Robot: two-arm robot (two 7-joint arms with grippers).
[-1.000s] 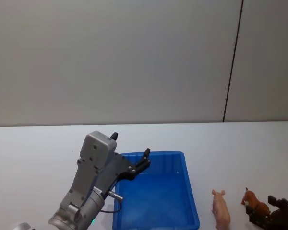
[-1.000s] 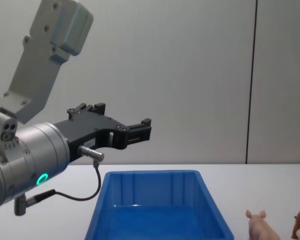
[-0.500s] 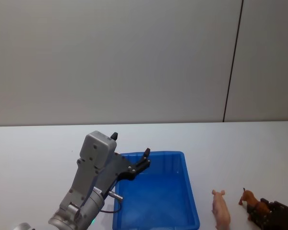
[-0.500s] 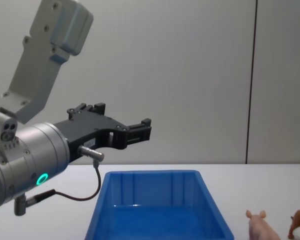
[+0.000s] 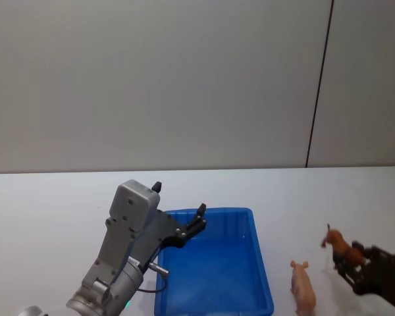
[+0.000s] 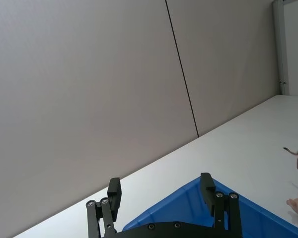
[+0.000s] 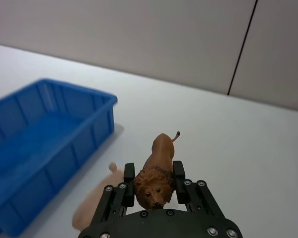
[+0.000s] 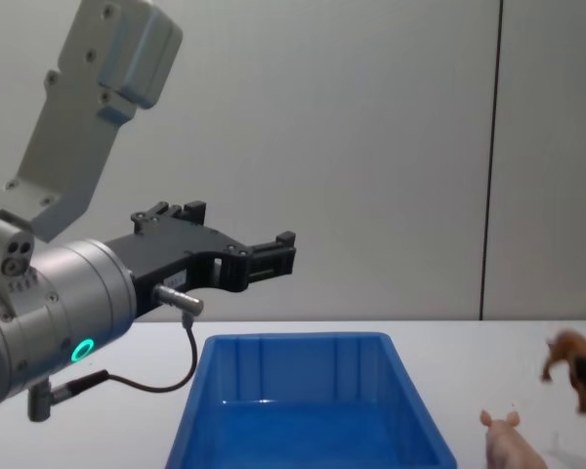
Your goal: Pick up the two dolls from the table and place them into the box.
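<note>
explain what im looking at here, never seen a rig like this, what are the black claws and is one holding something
It is a two-armed robot, and the black claws are its grippers. One picture comes from a camera on its head looking down, one from its chest looking across, and one from each wrist. On the white table sit a blue box and, to the box's right, a pink pig toy. The right gripper is shut on a brown lion toy, held above the table. The left gripper hangs open above the box, holding nothing.
</note>
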